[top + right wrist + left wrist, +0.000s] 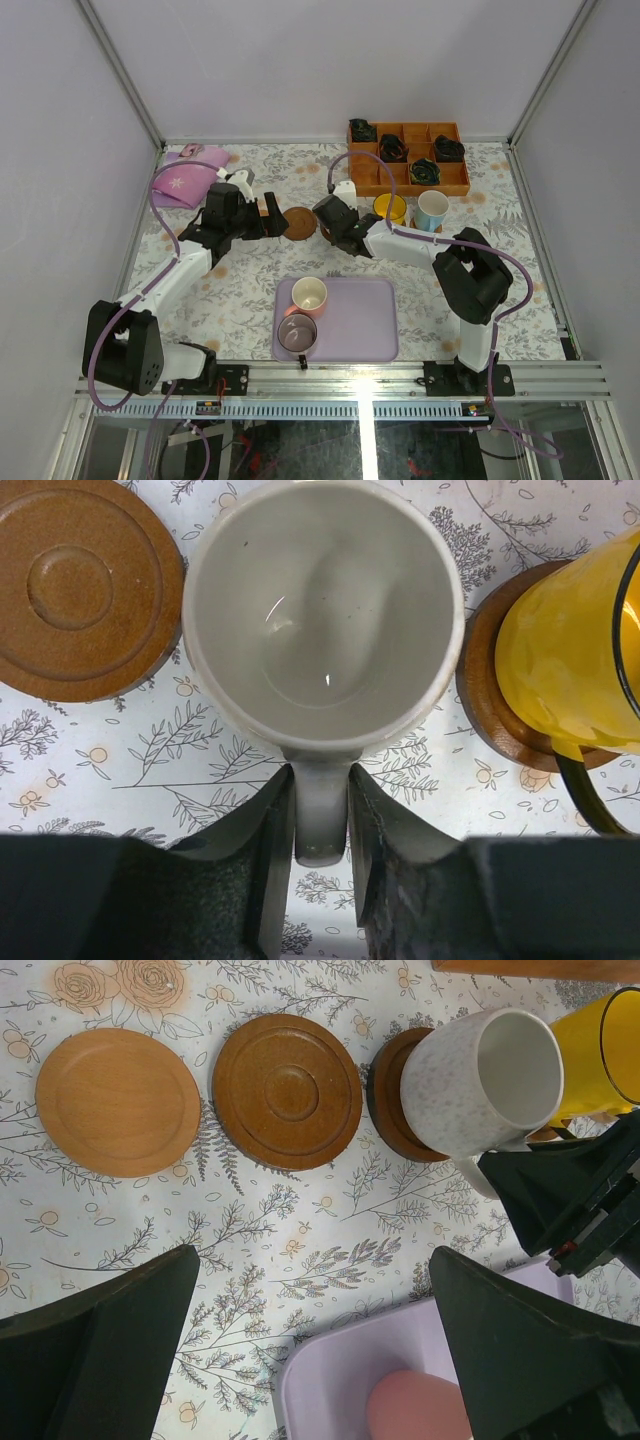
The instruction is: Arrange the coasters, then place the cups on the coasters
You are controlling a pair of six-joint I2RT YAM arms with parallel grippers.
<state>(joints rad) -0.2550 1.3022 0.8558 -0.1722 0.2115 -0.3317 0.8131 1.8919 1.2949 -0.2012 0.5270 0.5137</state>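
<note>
left gripper (315, 1255) hangs spread wide and empty, just short of two bare coasters: pale coaster (118, 1102), then dark coaster (287, 1090); next right, the white cup (322, 610) is over a third coaster (385, 1090), though whether it is fully seated i cannot tell; right gripper (320, 785) pinches its handle (320, 825), which points straight back at that arm, so letting go and backing off along the handle looks like the next step; further right, yellow cup (390, 208) and blue cup (432, 210) stand on coasters; pink cup (309, 296) and purple cup (298, 332) sit in the tray (370, 330), nearer the left arm.
</note>
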